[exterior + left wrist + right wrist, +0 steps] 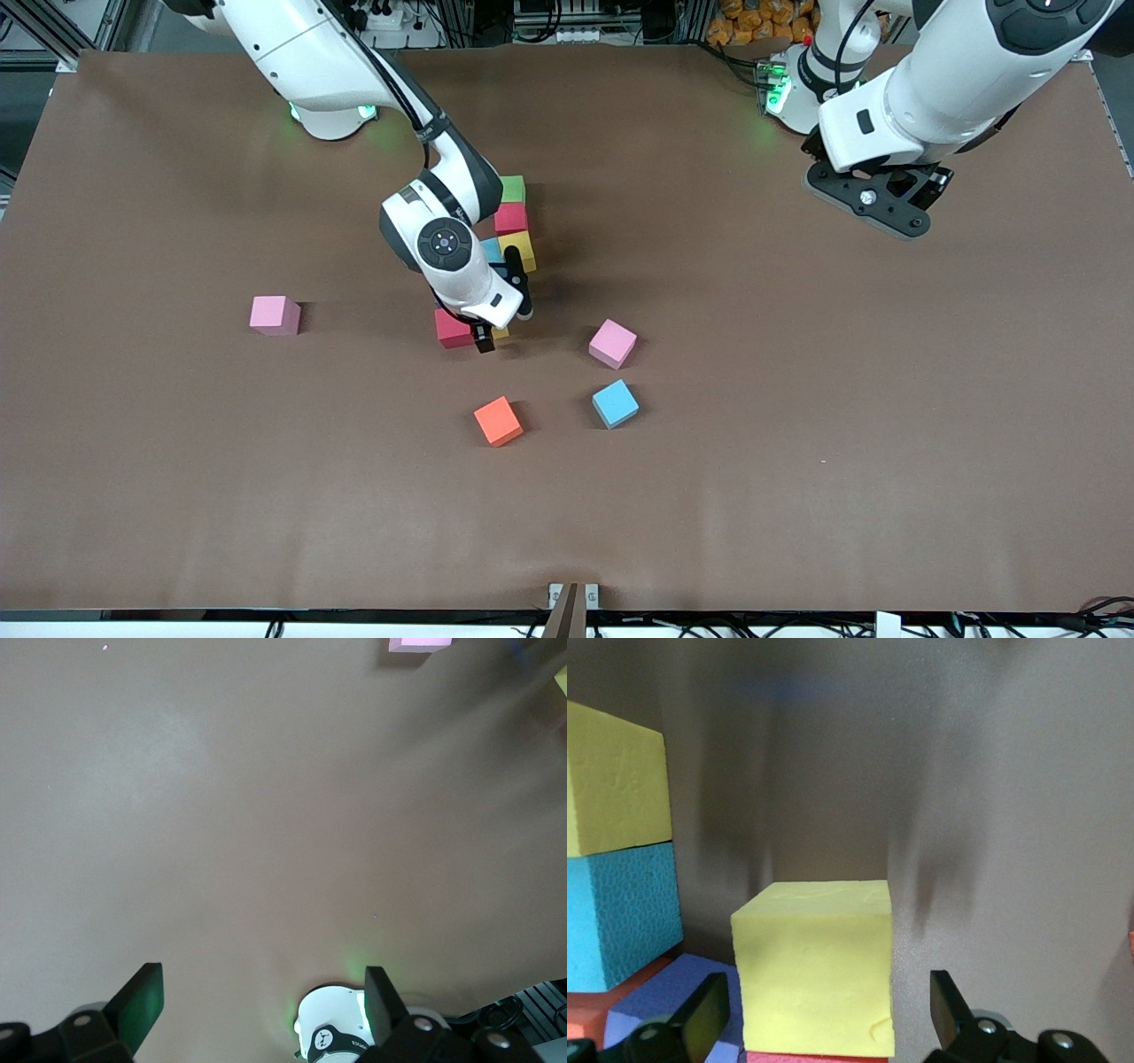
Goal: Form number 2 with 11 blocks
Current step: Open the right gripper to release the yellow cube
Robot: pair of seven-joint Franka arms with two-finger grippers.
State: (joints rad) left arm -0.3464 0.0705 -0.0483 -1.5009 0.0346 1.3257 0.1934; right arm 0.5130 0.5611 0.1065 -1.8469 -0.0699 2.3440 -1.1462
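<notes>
blocks: two pink (275,315), one orange (498,421)

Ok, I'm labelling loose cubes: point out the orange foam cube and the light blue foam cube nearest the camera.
orange foam cube (498,420), front view, top face.
light blue foam cube (615,403), front view, top face.

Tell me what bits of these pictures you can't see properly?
- Front view: the right arm covers most of the block figure, so its blocks can't be counted.
- Front view: the right pincer hides most of the yellow block beside the red block.
- Left wrist view: a pink block is cut off by the edge.
</notes>
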